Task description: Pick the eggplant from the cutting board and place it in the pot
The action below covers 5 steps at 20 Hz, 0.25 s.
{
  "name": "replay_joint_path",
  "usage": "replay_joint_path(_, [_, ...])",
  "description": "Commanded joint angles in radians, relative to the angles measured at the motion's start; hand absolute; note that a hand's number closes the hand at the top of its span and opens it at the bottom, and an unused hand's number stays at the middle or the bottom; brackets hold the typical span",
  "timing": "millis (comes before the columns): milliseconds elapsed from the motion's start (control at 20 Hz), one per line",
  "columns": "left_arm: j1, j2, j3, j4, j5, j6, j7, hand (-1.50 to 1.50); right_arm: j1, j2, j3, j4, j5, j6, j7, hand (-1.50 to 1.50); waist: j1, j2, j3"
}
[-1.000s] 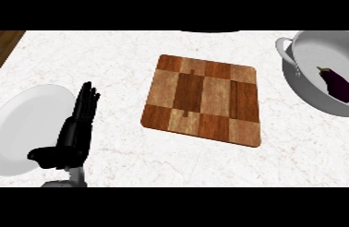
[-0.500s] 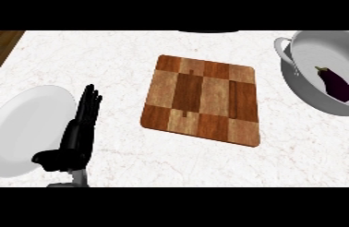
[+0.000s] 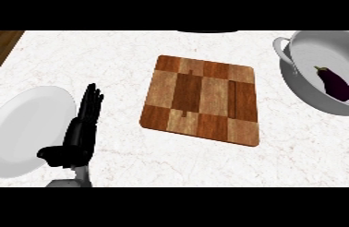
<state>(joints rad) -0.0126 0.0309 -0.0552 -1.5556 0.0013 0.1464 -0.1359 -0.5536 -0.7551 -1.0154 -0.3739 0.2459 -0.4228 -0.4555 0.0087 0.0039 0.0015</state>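
White, and lying at the far left, a round plate (image 3: 27, 129) is seen just to the left of the left hand (image 3: 76, 140), its right rim met or overlapped by the fingers. The left hand is shown at the lower left, its black fingers (image 3: 90, 101) held straight and close together, pointing away from the body; nothing is held in it, and its thumb is stuck out to the left over the plate. A short piece of grey forearm is seen below it at the lower edge. The pale marbled table (image 3: 116, 60) is spread beneath everything. To the right of the hand, well apart from it, a wooden cutting board (image 3: 202, 99) of light and dark blocks is laid flat, with nothing on it. Far to the right of the hand, a grey pot (image 3: 307, 83) is cut off by the edge, and the dark purple eggplant (image 3: 334, 82) is lying inside it. The right hand is not shown.
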Motion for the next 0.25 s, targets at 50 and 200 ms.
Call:
replay_joint_path(50, [-0.009, -0.011, -0.024, -0.051, -0.030, 0.029, 0.062, 0.00, 0.050, -0.056, -0.036, 0.012, -0.078, -0.013, -0.017, -1.50, -0.001, -0.001, 0.000])
replay_joint_path(200, [0.058, -0.007, -0.034, -0.087, -0.025, 0.009, 0.041, 0.00, 0.105, -0.028, -0.025, -0.035, -0.124, -0.018, -0.028, -1.50, -0.004, -0.004, -0.001])
